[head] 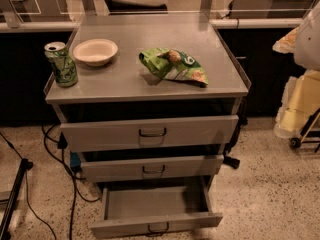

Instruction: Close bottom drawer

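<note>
Grey metal bottom drawer [156, 223] stood pulled well out at the cabinet's [130, 81] foot, beneath the middle drawer [152, 168] and top drawer [150, 132], both slightly ajar. On top sat a green can [61, 64], a white bowl [95, 51] and a green snack bag [172, 65]. The gripper was at the right edge, and its grip could not be told.

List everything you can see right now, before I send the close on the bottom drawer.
cabinet: one, grey metal, centre of view
bottom drawer: one, grey, lowest, pulled far out, nothing seen inside
middle drawer: one, grey, above it, slightly out
top drawer: one, grey, highest, slightly out
soda can: one, green, upright at the cabinet's left edge
bowl: one, white, right of the can
chip bag: one, green, lying right of the bowl
cables: several, black, on the floor left of the cabinet
gripper: right edge, cannot tell its grip
</note>
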Motion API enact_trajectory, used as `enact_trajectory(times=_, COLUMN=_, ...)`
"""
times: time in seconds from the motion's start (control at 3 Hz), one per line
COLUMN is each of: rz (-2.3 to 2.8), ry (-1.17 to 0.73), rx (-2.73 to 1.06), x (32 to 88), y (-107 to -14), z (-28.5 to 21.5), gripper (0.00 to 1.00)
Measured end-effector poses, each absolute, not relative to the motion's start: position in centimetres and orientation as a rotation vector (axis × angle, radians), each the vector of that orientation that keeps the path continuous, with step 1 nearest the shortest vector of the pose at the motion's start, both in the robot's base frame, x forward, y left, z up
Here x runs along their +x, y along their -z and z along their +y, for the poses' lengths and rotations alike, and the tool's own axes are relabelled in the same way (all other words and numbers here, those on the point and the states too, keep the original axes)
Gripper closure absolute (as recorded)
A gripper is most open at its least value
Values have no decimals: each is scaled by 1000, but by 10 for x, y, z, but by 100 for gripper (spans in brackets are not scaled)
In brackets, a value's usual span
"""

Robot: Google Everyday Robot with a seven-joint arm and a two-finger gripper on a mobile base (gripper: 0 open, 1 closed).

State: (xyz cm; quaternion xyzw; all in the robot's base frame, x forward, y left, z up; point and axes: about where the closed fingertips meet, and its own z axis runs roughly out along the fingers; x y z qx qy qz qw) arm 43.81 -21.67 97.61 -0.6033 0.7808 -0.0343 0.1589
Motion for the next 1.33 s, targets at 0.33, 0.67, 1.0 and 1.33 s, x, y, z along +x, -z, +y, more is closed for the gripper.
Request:
enact_trajectory(times=0.33, rz=2232, ry=98, rx=-1725, x=438, y=-976, z=-217, gripper=0)
enact_trajectory(times=0.67, rz=2232, ry=98, rx=-1725, x=438, y=-976, z=-217, gripper=14)
enact_trajectory(times=1.0, rz=2227, ry=74, rx=-1704, x=434, y=-964, z=-214, gripper=39)
enact_trajectory(times=1.33, rz=2223, ry=24, rx=-1658, x=425, y=-932, z=-209, gripper=62)
